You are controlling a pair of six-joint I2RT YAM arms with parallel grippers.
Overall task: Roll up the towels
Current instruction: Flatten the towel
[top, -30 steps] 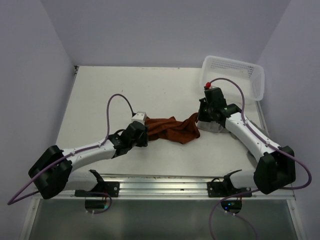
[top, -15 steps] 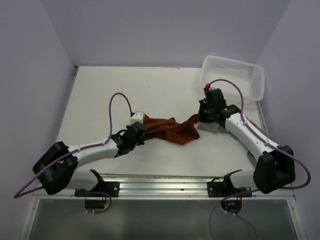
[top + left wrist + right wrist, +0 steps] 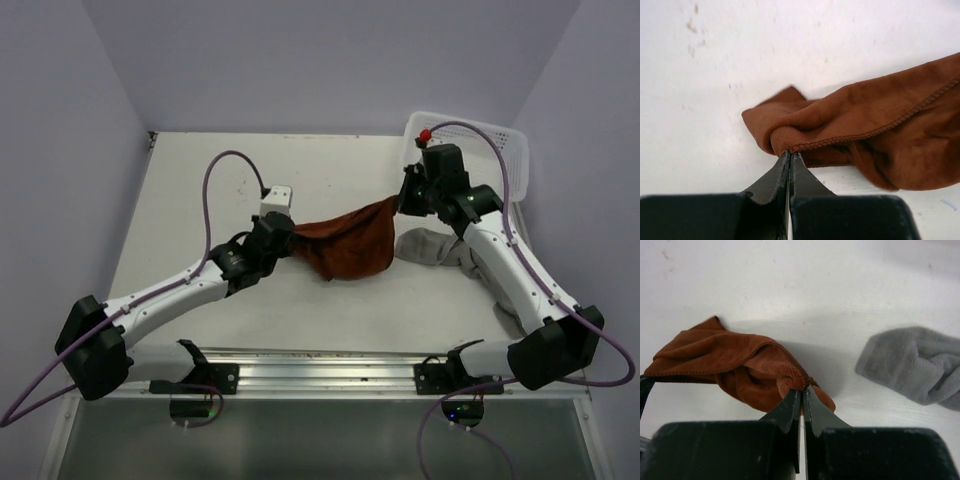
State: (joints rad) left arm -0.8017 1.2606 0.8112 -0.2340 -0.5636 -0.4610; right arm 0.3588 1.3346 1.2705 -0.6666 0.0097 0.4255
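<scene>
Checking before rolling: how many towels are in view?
2. The rust-brown towel hangs pinched between the left gripper and right gripper; the grey towel lies crumpled on the table beside the right arm. Arms may hide others.

Table point(image 3: 330, 165) far half open; basket point(image 3: 508, 160), grey towel point(image 3: 430, 247) crowd right side.

White-black arms point(image 3: 165, 290), purple cables point(image 3: 228, 154), seemingly red plug point(image 3: 424, 133).

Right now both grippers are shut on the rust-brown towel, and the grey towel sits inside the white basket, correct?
No. The grey towel lies on the table, outside the white basket; the top external view shows it. The rest holds: the left gripper and right gripper are each shut on the rust-brown towel.
</scene>
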